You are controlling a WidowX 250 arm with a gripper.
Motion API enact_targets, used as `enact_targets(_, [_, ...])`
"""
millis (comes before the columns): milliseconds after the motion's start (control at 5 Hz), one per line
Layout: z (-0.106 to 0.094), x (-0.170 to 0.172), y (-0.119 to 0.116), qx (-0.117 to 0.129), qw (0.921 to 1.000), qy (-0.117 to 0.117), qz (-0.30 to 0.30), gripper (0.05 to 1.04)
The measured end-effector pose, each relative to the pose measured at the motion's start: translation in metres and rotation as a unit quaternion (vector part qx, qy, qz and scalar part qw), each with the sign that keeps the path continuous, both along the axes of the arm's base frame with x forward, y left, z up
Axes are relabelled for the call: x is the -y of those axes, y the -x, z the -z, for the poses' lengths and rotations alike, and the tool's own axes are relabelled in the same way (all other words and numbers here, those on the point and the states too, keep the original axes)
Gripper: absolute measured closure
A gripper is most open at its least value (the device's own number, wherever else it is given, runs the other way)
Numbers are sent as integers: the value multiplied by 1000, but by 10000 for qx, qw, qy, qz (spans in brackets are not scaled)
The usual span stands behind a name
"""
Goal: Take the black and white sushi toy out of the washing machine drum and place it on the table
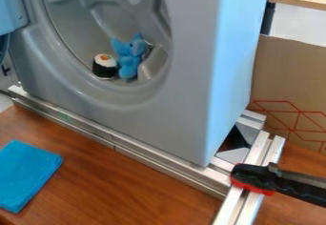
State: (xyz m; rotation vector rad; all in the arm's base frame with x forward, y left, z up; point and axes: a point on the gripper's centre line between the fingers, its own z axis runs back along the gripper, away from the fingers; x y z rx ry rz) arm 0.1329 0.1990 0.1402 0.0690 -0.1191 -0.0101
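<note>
Inside the round hollow of a grey cabinet (185, 100), we see a blue plush toy (129, 63) beside a black-and-white sushi-shaped toy (104, 67), both already in; a flat blue cloth (28, 174) lies outside on the brown wooden table (127, 186). We cannot tell the gripper's opening or whether it holds anything.

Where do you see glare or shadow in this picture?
In the camera view, the side panel of the grey housing has a pale, bluish sheen, brighter than its front; the metal rails catch light along their edges; the round recess around the blue plush toy looks softly shaded in parts; where the light comes from, I cannot tell.
</note>
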Motion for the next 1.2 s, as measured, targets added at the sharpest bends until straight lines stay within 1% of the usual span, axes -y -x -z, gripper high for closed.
enact_targets(200, [4, 1, 0, -30, 10000, 43, 37, 83])
enact_targets(400, [4, 21, -39, 650, 9958, -24, 645, 83])
enact_targets(600, [1, 35, -66, 794, 9935, -263, 766, 83])
enact_targets(800, [6, 50, -97, 738, 9933, -333, 819, 83])
enact_targets(1000, [2, 49, -123, 782, 9931, -304, 822, 83])
enact_targets(1200, [-12, 56, -151, 815, 9911, -519, 915, 83])
